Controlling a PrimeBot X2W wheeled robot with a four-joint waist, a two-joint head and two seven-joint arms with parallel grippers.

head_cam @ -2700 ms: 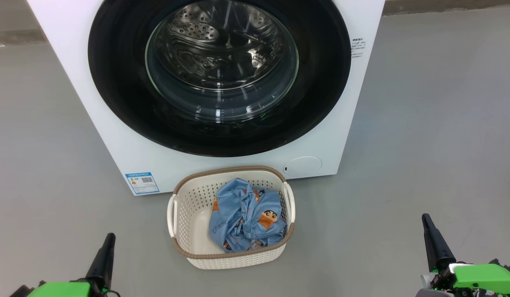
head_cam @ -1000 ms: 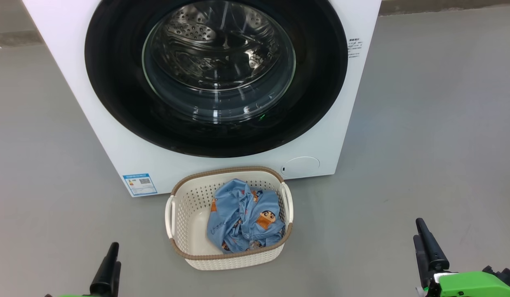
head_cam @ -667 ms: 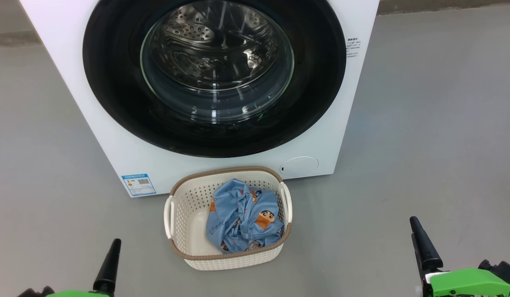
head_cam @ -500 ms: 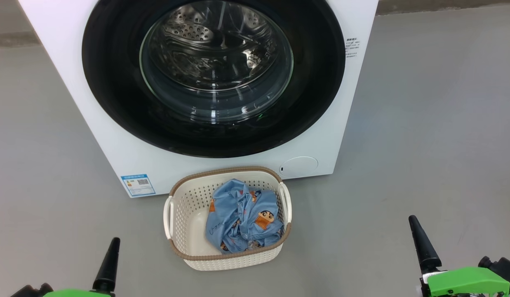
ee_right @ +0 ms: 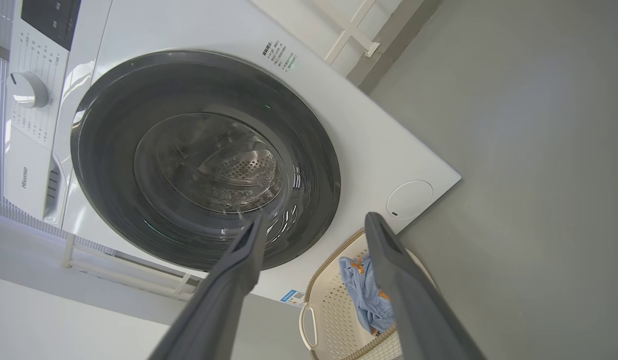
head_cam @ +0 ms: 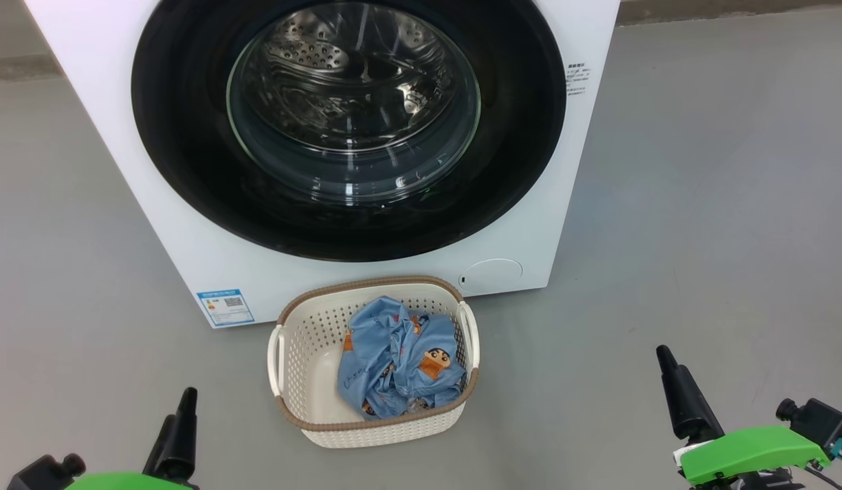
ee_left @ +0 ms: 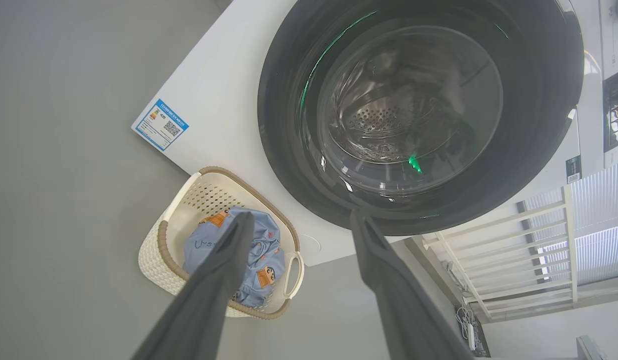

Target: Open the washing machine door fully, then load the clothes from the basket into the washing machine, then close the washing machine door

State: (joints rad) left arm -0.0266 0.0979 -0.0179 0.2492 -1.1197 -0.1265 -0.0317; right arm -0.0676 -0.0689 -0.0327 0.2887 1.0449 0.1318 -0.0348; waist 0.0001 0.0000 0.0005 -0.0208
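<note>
A: Head view, item by item?
B: Washing machine (head_cam: 209,258), white, on the grey floor (head_cam: 700,204); its top is cut off by the frame. Washing machine door (head_cam: 182,170), glossy black, shut against the front, upper rim out of frame; steel drum seen through the glass. Basket (head_cam: 380,429) on the floor just in front of the machine, below the door. Clothes (head_cam: 400,354), blue printed fabric, bunched in the basket's middle and right; whatever lies under them is hidden. Left gripper (head_cam: 177,418) low left, right gripper (head_cam: 674,381) low right, both well apart from the basket and cut by the bottom edge; their fingers overlap here, so the jaws are hard to judge.
A: Left wrist view?
B: Jaws apart, nothing between them. One finger crosses the clothes and hides part of them. Blue sticker (ee_left: 160,124), print unreadable.
A: Right wrist view?
B: Jaws apart, empty. Door closed. Dial (ee_right: 26,90) on the panel, lettering too small to read. One finger covers part of the basket, which the bottom edge also cuts off.
</note>
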